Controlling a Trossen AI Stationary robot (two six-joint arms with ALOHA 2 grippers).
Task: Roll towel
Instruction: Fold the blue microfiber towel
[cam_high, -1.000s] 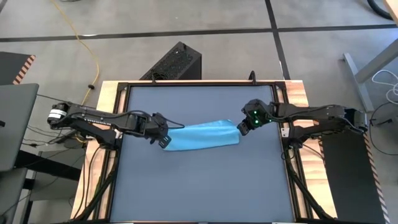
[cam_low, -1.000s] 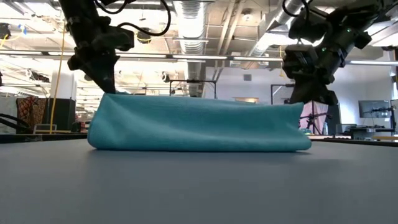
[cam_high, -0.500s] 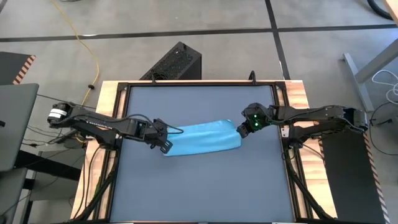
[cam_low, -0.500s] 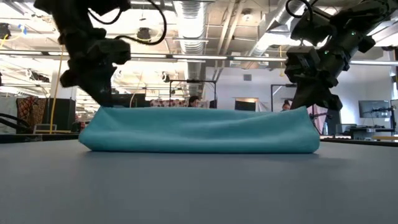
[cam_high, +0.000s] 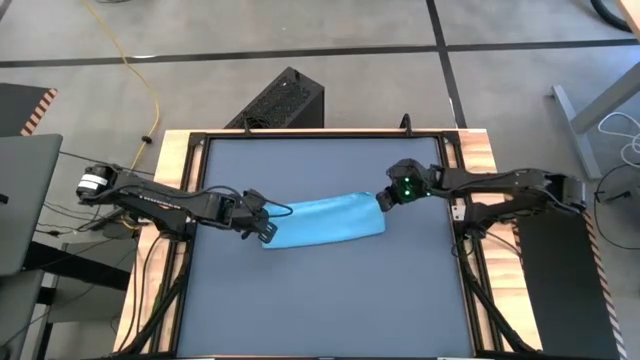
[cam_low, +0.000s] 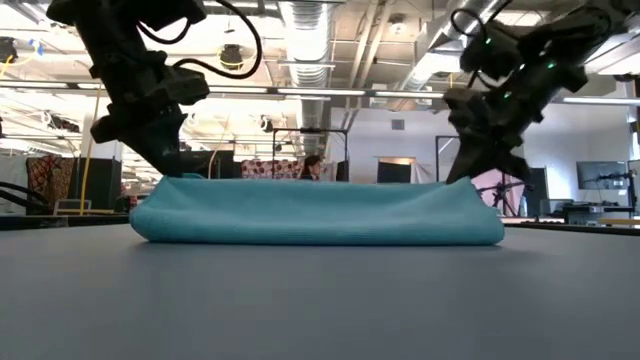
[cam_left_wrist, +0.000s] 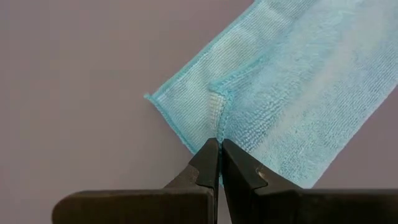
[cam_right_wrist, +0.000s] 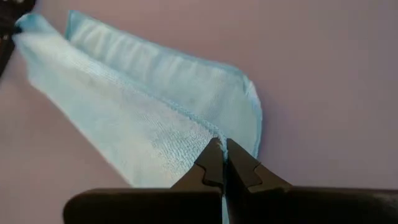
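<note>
Towel: the sky-blue towel (cam_high: 322, 221) is laid as a long folded band across the middle of the dark grey table (cam_high: 320, 300), one layer doubled over another.
Left claw: the left claw (cam_high: 262, 226) is clenched on the hem at the band's left end.
Right claw: the right claw (cam_high: 383, 200) is pinched tight on the hem at the right end.
Step in hand: the gripped edge is being lowered, by the look of it.
Doing it well: both ends are best moved level and together, the band kept taut, the layers stacked square.
Risk: a lagging end is likely to skew the roll.
</note>
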